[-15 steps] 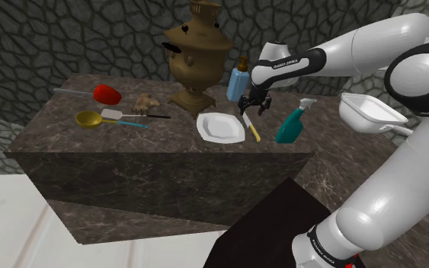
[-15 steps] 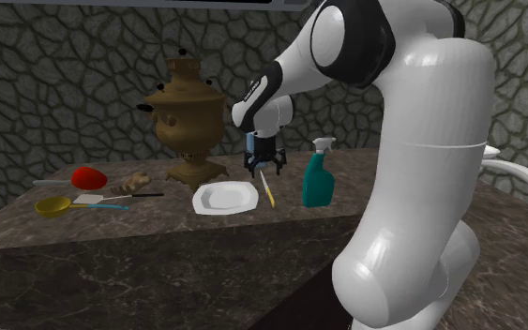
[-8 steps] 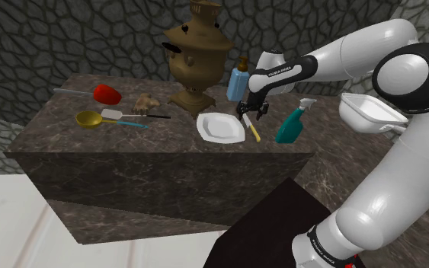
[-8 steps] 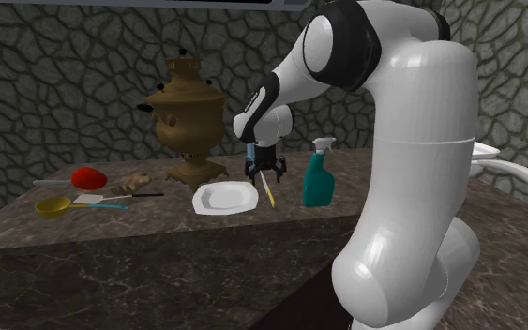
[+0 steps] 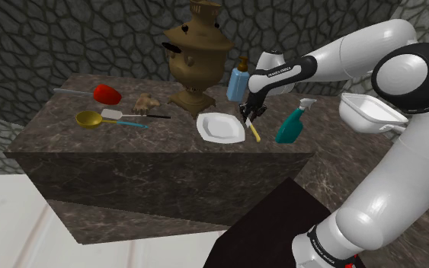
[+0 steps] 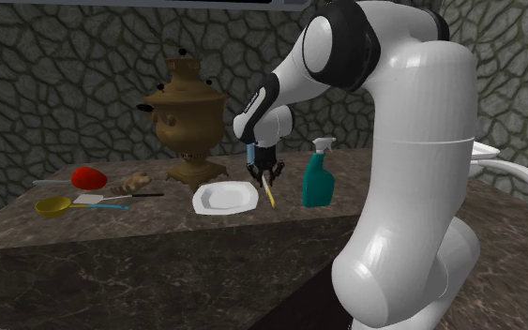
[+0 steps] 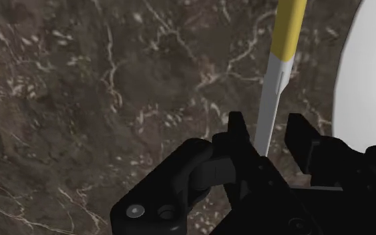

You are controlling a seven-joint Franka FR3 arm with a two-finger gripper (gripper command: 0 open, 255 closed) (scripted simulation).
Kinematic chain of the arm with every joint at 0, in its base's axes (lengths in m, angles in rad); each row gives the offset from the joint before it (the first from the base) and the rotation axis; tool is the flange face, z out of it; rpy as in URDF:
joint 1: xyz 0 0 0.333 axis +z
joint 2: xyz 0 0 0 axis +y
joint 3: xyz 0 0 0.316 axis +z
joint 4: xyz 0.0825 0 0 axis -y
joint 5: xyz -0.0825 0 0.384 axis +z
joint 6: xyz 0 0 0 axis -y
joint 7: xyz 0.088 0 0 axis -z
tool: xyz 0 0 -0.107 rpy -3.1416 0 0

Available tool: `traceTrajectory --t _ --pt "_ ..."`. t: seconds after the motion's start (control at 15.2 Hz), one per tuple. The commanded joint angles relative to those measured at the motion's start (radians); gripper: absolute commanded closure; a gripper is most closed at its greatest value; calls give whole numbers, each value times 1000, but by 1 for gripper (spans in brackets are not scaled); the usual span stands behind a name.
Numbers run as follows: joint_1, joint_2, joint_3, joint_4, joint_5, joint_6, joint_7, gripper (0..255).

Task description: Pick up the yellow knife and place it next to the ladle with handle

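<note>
Wrist view | jaws narrowly apart astride yellow knife [image 7: 278,73] blade, not clasping | knife beside white plate [image 7: 373,73]

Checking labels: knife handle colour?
Knife handle yellow, blade pale grey; wrist view shows it best.

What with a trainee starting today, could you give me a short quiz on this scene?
1. True or false: the knife lies on the plate.
2. In the shoulder view, what stands just right of the knife? A) mug B) spray bottle C) toaster
3. Fill in: the claw's open fingers straddle the knife's ____.
Key: 1 false, it lies on the counter beside the plate; 2 B; 3 blade.
</note>
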Motion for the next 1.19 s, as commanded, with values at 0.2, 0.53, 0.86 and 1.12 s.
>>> traceTrajectory --t 0.2,0.53,0.86,1.12 --pt "0 0 0 0 0 0 0 255" --pt "0 -8 0 5 0 -12 0 255" --pt "1 -43 0 31 -2 -75 -1 255" --pt "2 -69 0 57 -4 -125 -2 255"
